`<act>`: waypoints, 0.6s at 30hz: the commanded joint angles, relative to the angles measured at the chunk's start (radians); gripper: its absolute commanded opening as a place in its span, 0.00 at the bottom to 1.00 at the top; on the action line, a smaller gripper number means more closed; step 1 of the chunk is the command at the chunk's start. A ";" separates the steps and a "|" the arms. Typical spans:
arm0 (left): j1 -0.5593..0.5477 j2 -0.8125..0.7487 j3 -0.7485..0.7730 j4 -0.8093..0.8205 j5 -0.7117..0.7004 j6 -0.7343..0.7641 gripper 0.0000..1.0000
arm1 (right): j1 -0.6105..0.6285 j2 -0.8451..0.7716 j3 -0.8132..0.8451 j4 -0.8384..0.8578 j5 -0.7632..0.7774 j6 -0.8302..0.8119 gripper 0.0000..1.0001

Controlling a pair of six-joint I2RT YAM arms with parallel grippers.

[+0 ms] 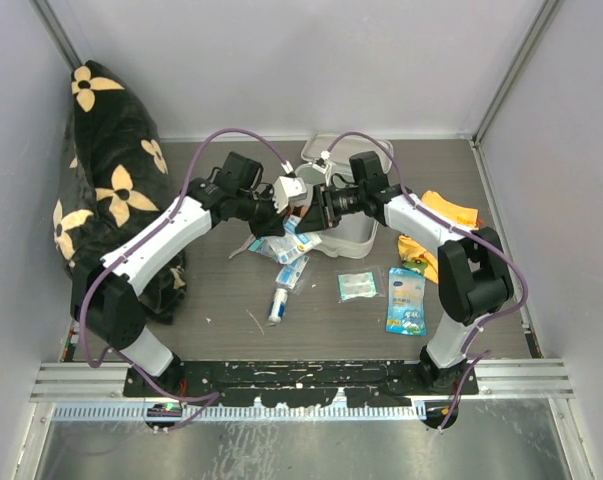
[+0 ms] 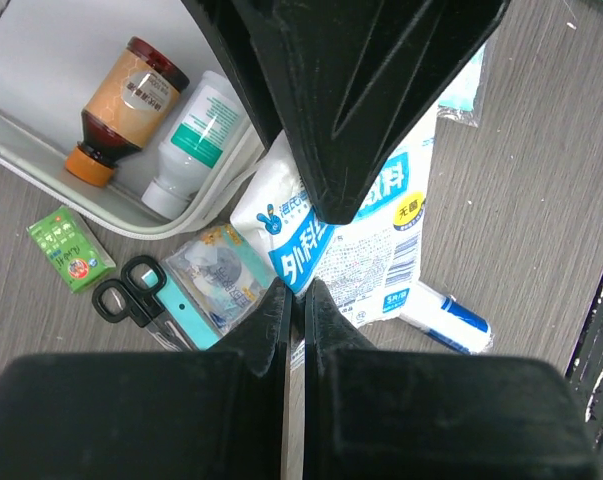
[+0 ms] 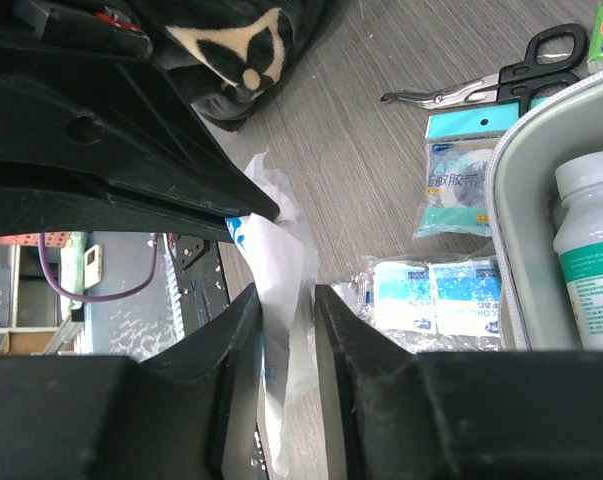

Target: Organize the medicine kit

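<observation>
I see my left gripper (image 2: 299, 292) pinched closed on the lower edge of the blue-and-white packet (image 2: 371, 250), the right gripper (image 2: 327, 205) looming over it; the medicine kit (image 2: 51, 60) holds a brown bottle (image 2: 121, 105) and a white bottle (image 2: 196, 135), scissors (image 2: 131, 290) just outside

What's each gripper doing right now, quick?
Left gripper: closed, pinching the edge of the white-and-blue packet.
Right gripper: closing on the same packet, which sits between its fingers.

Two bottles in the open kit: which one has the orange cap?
The brown bottle with the tan label. The white bottle lying beside it has a green label and a white cap.
</observation>
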 commanded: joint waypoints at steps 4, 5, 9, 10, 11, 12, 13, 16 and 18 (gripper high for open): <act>-0.002 -0.059 -0.008 0.067 0.001 0.010 0.03 | -0.002 0.021 0.052 0.019 -0.034 -0.013 0.27; -0.003 -0.061 -0.011 0.068 -0.003 0.010 0.05 | -0.003 0.021 0.055 0.019 -0.034 -0.015 0.26; -0.003 -0.066 -0.018 0.079 -0.031 0.009 0.23 | -0.023 0.018 0.065 0.020 -0.041 -0.020 0.24; -0.003 -0.067 -0.021 0.083 -0.042 0.006 0.29 | -0.032 0.015 0.065 0.020 -0.041 -0.024 0.24; -0.003 -0.070 -0.022 0.089 -0.052 0.002 0.34 | -0.044 0.014 0.065 0.021 -0.038 -0.030 0.24; -0.001 -0.073 -0.023 0.089 -0.063 0.001 0.39 | -0.052 0.013 0.067 0.021 -0.034 -0.034 0.23; -0.002 -0.076 -0.024 0.089 -0.076 0.002 0.44 | -0.063 0.013 0.068 0.024 -0.033 -0.034 0.23; 0.000 -0.095 -0.033 0.103 -0.121 0.007 0.58 | -0.096 0.009 0.064 0.037 -0.031 -0.036 0.23; 0.004 -0.112 -0.045 0.127 -0.144 -0.001 0.66 | -0.121 0.003 0.052 0.061 -0.018 -0.032 0.22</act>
